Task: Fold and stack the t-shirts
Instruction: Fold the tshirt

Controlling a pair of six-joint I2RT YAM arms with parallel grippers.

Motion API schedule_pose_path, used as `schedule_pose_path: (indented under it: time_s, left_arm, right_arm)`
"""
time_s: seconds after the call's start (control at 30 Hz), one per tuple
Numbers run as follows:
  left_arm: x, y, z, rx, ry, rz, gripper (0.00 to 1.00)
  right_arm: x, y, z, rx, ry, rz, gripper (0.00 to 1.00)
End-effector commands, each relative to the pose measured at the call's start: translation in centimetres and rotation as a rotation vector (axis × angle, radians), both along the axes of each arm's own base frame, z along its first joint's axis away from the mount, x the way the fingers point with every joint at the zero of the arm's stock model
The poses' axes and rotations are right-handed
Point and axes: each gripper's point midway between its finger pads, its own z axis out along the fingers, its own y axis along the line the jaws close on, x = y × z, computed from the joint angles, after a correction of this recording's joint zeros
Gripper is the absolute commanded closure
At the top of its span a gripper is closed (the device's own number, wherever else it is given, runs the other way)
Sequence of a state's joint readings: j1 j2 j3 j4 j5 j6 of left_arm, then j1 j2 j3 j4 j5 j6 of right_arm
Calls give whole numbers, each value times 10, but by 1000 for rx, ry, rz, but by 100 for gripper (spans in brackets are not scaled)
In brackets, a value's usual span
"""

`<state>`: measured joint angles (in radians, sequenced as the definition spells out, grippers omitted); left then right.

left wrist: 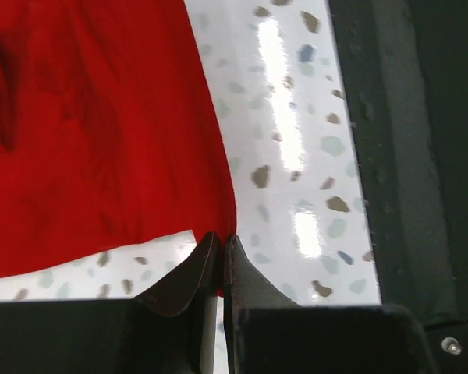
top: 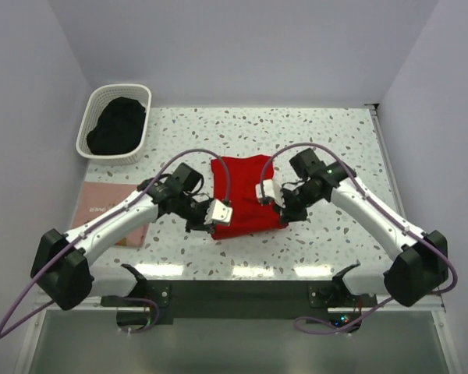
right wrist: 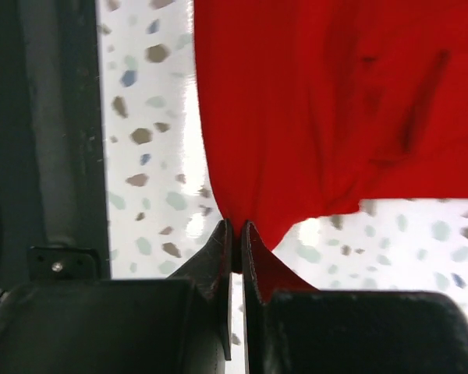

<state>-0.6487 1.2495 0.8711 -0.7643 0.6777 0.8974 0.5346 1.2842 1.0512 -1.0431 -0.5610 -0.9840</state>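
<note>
The bright red t-shirt [top: 246, 195] lies partly folded in the middle of the speckled table. My left gripper [top: 215, 227] is shut on its near left corner, and the left wrist view shows the fingertips [left wrist: 221, 240] pinching the red cloth [left wrist: 93, 132]. My right gripper [top: 281, 216] is shut on the near right corner. In the right wrist view the red cloth [right wrist: 335, 101] runs down between the closed fingers [right wrist: 235, 230]. The pale pink t-shirt [top: 101, 201] lies flat and folded at the left, partly under my left arm.
A white basket [top: 90, 117] holding dark clothing [top: 117, 125] stands at the back left corner. The table's dark near edge [left wrist: 405, 156] runs close behind both grippers. Walls close in the table on the left, right and far sides.
</note>
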Motion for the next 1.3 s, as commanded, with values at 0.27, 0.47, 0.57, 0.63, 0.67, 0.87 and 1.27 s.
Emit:
schedule_pose_path:
  time_s: [0.27, 0.47, 0.57, 0.63, 0.67, 0.87, 1.27]
  left_arm:
    - [187, 9, 25, 49, 15, 248, 100]
    - [257, 4, -24, 78, 54, 326, 100]
    - [271, 4, -54, 110, 82, 357, 100]
    - [268, 5, -71, 125, 121, 374, 100]
    - [264, 5, -74, 126, 131, 375, 100]
    - [211, 17, -86, 129, 184, 371, 100]
    - [84, 26, -47, 44, 211, 274, 80]
  right_arm:
    - [161, 1, 15, -33, -36, -116, 100]
    - [238, 13, -48, -58, -15, -163, 100]
    - [252, 14, -74, -82, 5, -186, 100]
    - [250, 13, -95, -98, 41, -197, 100]
    - [245, 12, -106, -104, 58, -200, 100]
    - [189, 10, -120, -115, 172, -221, 100]
    - [40, 17, -70, -138, 405, -242, 69]
